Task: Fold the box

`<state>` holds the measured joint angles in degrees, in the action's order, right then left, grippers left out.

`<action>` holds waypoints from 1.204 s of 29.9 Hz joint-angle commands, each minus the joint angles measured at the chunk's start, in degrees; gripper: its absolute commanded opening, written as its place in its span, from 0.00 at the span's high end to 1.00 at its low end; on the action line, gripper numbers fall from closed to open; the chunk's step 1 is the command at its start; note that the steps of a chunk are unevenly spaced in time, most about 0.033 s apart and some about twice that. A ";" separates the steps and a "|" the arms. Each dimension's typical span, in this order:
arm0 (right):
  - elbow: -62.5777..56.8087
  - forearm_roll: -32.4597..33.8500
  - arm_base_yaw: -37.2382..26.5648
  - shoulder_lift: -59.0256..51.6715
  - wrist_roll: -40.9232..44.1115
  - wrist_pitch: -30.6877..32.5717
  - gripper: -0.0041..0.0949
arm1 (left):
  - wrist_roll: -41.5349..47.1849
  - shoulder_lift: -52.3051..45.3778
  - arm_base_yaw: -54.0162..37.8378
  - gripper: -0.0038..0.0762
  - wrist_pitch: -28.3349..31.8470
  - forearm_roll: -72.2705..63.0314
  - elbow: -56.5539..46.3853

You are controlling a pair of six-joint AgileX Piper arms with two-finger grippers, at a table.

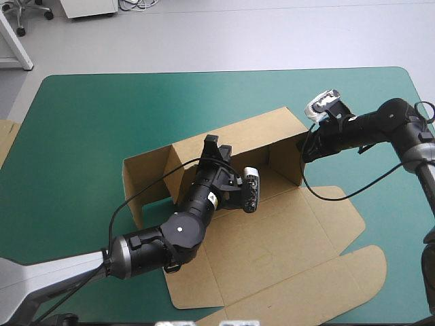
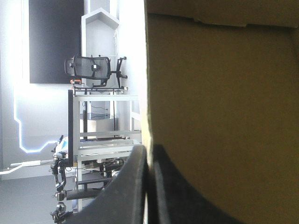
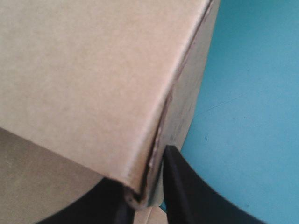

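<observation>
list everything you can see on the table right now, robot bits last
table cover: one, teal-green, spread over the whole top
box: one, brown, middle of the cover; far walls raised, wide flaps lying flat toward the near edge
spare board: one edge showing, brown, at the cover's left edge
left gripper: one, black, shut on the top edge of the box's raised far wall
right gripper: one, black, slightly open around the box's right end wall at its corner
</observation>
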<state>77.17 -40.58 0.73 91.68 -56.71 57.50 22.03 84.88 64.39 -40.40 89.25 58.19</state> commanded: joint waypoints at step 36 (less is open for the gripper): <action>-23.06 -6.21 5.25 -14.05 -2.12 -26.48 0.56 | 0.68 -2.14 0.20 0.96 -2.22 2.19 1.39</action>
<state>52.81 -44.09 5.81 79.35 -58.31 36.01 22.03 84.88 64.39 -41.79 88.60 58.14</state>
